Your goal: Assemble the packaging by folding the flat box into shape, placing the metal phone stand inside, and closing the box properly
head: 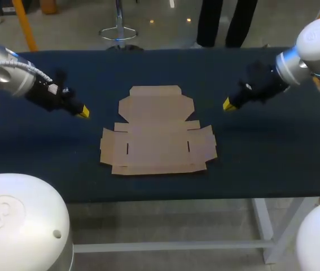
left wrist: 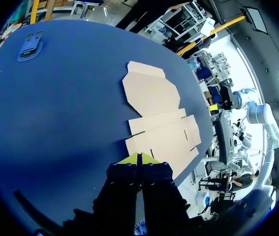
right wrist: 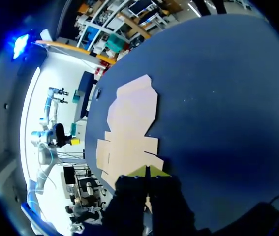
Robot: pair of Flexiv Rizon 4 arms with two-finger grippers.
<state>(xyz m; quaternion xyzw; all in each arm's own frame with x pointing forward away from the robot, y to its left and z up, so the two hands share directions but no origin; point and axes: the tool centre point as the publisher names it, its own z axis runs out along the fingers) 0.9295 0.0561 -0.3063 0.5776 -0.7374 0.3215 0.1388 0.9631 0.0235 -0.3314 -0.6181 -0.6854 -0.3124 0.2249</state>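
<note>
Lying between left fingers (head: 83,113) and right fingers (head: 227,105), both pairs pressed together, the flat box (head: 157,132) touches neither.

L arm (head: 4,70): silver-white, cyan ring, ribbed cable | R arm (head: 318,48): same | L claw (head: 82,113), R claw (head: 228,105): blk, yel tips

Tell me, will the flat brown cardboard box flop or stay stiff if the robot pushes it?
The flat brown cardboard box looks thin and lies unfolded, so it is probably light and would likely slide on the dark blue table. Its cut flaps and slots suggest it may bend when lifted.
</note>
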